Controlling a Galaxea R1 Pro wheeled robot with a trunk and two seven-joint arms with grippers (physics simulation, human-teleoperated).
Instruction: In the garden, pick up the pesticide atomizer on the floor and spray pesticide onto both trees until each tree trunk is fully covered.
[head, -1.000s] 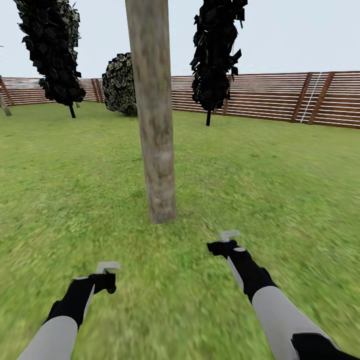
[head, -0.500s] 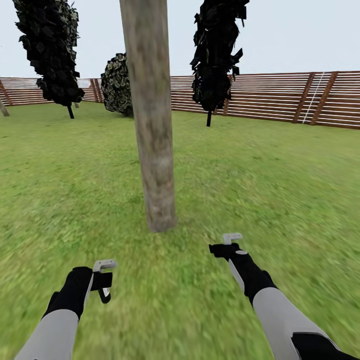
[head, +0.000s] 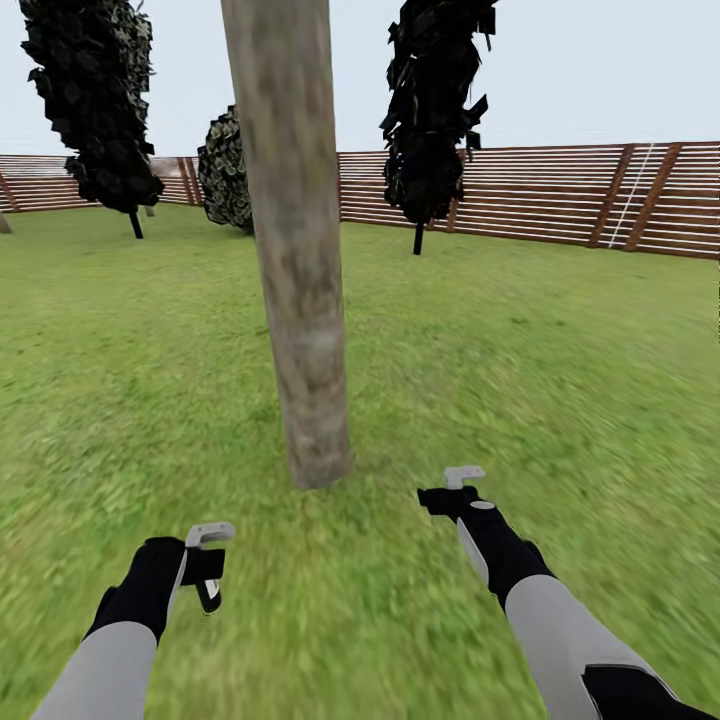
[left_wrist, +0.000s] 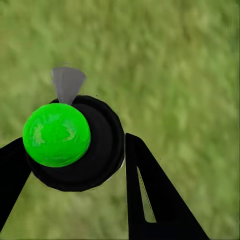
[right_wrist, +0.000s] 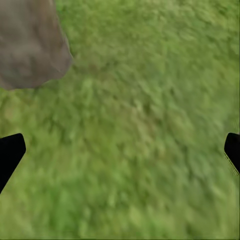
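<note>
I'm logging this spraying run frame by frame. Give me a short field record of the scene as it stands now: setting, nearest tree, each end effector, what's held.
setting: lawn enclosed by a slatted wooden fence
nearest tree trunk: thick mottled trunk, upright, ahead between the arms
left end effector: shut on the pesticide atomizer, black with a green cap
right end effector: open, holding nothing, over grass
background: dark conifers by the fence

Green lawn (head: 560, 380) runs back to a brown slatted fence (head: 560, 195) under pale, overcast sky (head: 600, 70).
</note>
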